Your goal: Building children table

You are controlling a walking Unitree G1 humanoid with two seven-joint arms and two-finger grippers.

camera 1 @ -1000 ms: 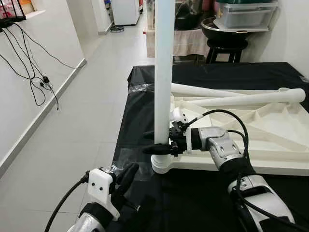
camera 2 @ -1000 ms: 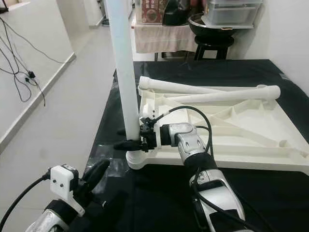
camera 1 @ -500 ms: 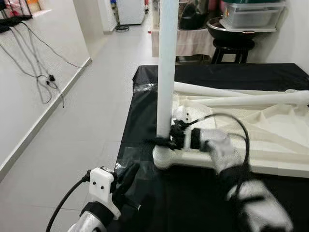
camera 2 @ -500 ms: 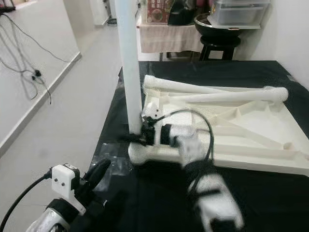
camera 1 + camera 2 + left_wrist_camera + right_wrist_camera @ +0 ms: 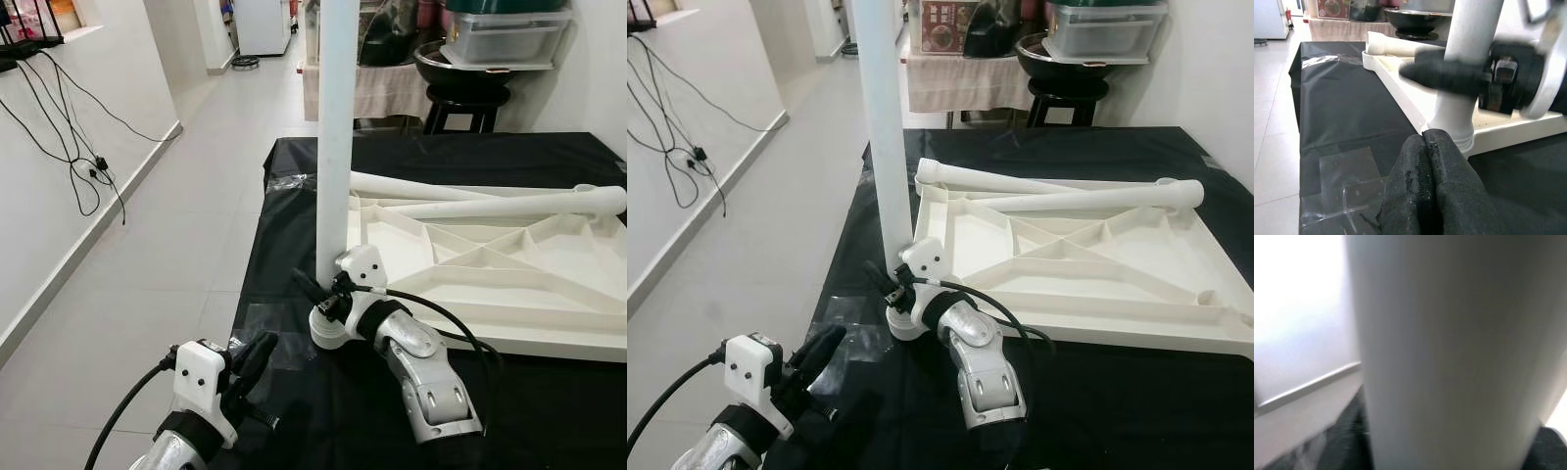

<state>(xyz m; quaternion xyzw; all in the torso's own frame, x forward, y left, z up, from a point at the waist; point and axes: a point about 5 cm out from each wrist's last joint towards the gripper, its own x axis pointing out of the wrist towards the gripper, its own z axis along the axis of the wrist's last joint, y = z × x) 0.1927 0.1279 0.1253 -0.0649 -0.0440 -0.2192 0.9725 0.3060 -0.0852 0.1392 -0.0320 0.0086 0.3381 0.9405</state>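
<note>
Change: right arm swung since a second ago; forearm then reached in from the right, level, now lies low on the black cloth (image 5: 294, 225) with its wrist angled up at the leg base. Camera shifted slightly too.
Right gripper (image 5: 315, 296): black fingers set either side of the upright white leg (image 5: 336, 147) near its foot, clasping it; leg up close in the wrist view.
Left gripper (image 5: 1425, 161): low at the near cloth edge, pads pressed together, holding nothing, just short of the leg socket.
Tabletop (image 5: 1136, 264): white, upside down on the cloth, ribbed underside up; upright leg stands in its near-left corner socket (image 5: 328, 333).
Loose legs (image 5: 1019, 186): two, lying crossed along the tabletop's far edge.
Background: stool (image 5: 460, 98) with bowl, wall cables (image 5: 78, 166).
</note>
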